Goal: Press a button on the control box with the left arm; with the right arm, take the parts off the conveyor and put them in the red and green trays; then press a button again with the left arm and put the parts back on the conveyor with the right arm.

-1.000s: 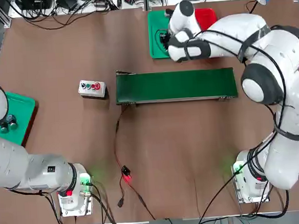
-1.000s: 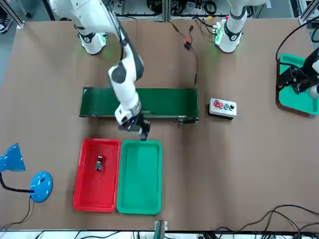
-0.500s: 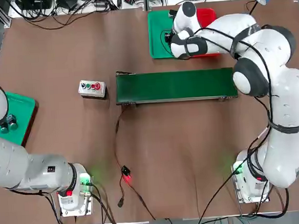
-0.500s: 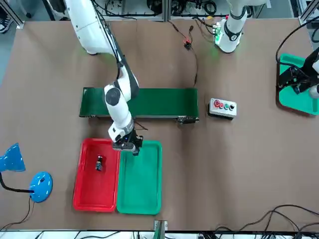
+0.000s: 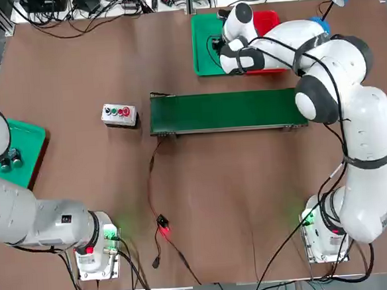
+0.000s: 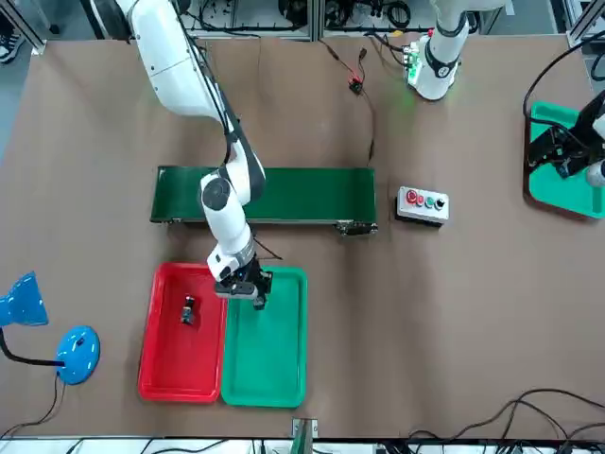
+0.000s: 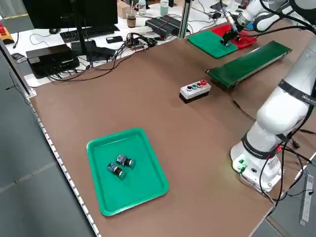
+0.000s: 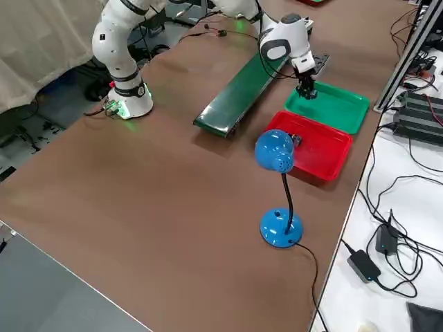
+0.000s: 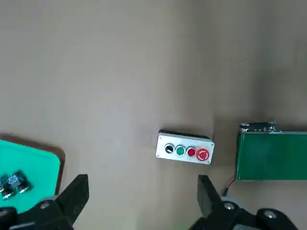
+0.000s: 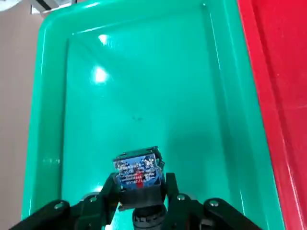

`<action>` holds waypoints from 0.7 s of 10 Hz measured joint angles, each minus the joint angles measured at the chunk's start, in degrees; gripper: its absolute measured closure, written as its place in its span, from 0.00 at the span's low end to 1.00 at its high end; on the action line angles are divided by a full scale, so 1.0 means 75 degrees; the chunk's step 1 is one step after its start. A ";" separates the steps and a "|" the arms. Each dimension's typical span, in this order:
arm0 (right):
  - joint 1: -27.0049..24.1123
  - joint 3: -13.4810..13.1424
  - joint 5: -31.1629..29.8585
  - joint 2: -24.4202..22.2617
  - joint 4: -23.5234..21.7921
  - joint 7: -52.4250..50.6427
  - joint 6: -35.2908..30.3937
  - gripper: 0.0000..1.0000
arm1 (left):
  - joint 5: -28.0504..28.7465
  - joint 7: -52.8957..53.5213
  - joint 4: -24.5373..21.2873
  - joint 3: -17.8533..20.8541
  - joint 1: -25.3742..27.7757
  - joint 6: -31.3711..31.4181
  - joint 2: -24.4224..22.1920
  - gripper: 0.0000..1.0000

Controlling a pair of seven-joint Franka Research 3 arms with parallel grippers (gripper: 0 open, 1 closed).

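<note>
While one part [image 10: 137,173] hangs clawed, two trays [image 6: 284,369]

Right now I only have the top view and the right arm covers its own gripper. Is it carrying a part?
Observer: Yes. In the right wrist view the right gripper is shut on a small blue-topped part.
Operator: Over which tray?
Observer: The green tray, near the end closest to the conveyor, about midway between its long rims.
Operator: Anything in the red one? The arm hides half of it.
Observer: One small dark part lies in it.
Operator: Left gripper?
Observer: Open, parked above the table, with the control box in its wrist view.
</note>
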 joint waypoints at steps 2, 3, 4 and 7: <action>-0.0098 -0.0001 0.0000 0.0232 0.0205 0.0005 0.0000 0.56 | 0.0000 0.0000 0.0000 -0.0002 0.0000 0.0000 0.0000 0.00; -0.0185 -0.0002 0.0000 0.0358 0.0302 0.0000 0.0001 0.56 | 0.0000 0.0000 0.0000 -0.0002 -0.0001 0.0000 0.0000 0.00; -0.0284 -0.0003 -0.0003 0.0463 0.0400 -0.0013 0.0002 0.56 | 0.0000 0.0000 0.0000 -0.0002 -0.0001 0.0000 0.0000 0.00; -0.0360 0.0002 -0.0006 0.0535 0.0485 -0.0018 0.0003 0.56 | 0.0000 0.0000 0.0000 -0.0003 -0.0002 0.0000 0.0000 0.00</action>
